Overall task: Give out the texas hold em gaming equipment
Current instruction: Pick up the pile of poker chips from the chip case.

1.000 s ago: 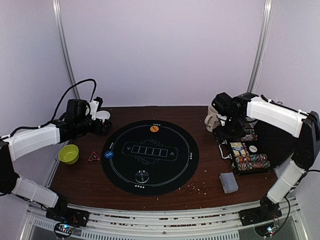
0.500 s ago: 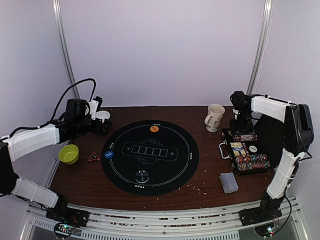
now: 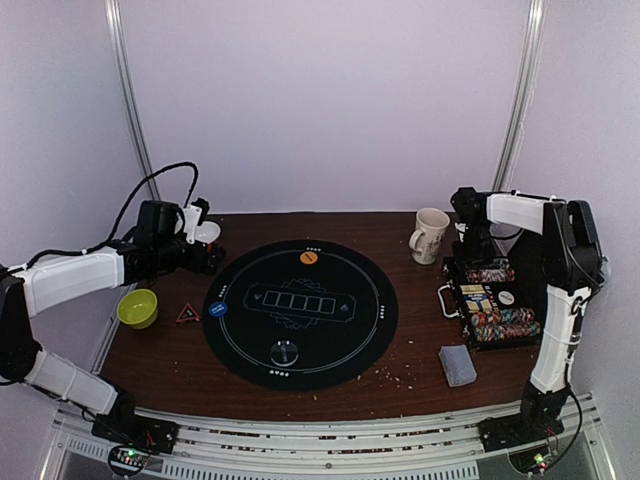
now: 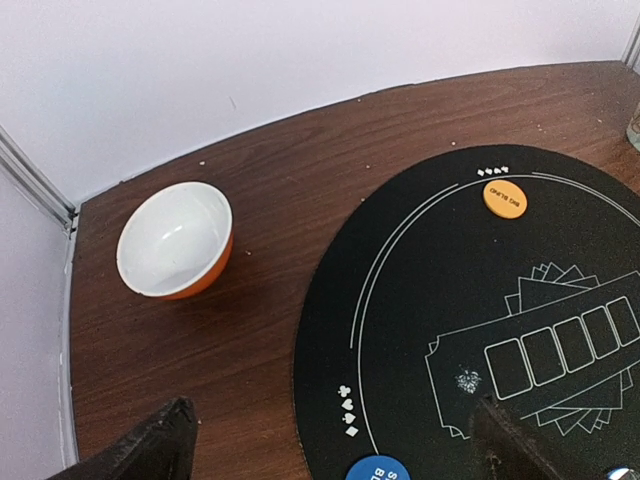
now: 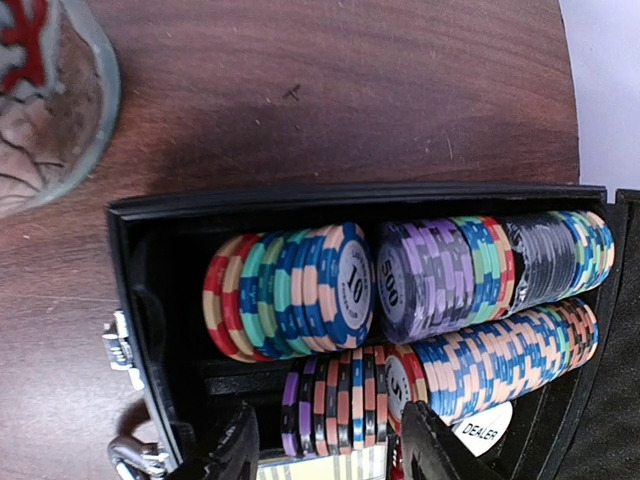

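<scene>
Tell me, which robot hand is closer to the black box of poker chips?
Right. The right gripper hovers just above the poker chips in the black case. The left gripper is far off on the other side, near the white-and-orange bowl.

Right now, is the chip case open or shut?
Open. The chip case shows no lid over it in the right wrist view; rows of striped poker chips lie exposed inside.

Arms (image 3: 70, 278) are white with black joints (image 3: 155, 222), fingers (image 4: 150, 445) and cable (image 3: 150, 183)
</scene>
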You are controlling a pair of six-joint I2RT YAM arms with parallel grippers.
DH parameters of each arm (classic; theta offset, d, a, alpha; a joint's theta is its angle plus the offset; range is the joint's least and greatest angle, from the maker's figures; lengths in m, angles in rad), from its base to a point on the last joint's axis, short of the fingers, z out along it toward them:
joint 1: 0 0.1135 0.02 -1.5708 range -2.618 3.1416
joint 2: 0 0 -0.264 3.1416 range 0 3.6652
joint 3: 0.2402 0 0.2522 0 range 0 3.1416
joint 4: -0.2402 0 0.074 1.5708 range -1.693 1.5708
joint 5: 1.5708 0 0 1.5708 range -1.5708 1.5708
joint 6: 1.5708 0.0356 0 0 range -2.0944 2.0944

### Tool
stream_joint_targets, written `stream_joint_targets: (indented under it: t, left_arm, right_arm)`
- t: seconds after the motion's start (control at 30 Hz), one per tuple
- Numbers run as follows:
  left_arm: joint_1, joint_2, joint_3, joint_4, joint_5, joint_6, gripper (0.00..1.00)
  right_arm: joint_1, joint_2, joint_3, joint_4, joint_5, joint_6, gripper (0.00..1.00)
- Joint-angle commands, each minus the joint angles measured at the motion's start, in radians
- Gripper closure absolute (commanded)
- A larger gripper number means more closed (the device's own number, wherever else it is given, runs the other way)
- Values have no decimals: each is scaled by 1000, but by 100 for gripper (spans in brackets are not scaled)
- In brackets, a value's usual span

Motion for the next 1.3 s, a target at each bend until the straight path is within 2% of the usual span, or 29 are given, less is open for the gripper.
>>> stream_joint_targets:
  t: [0.0,0.17,0.33,0.73,1.0,1.27]
  left_arm:
    - [9,5,10,36,-3,14,2]
    - [9,6,10,36,2,16,2]
    - [9,6,10,36,7,15,2]
    - [9,2,9,36,6,18,2]
    - [9,-1,8,36,7,20,2]
    - [9,-8,6,38,5,21,2]
  right_arm:
    - [2,22,17,-30,58,-4,49]
    - [2,29,-5,-18,65,-9,47]
    - [0,35,-16,-7,45,-13,59]
    - [-18,39,-63,27,13,-13,60]
    - [-26,50,-51,38,-12,-14,77]
    - [-34,61,-65,56,-40,-10,73]
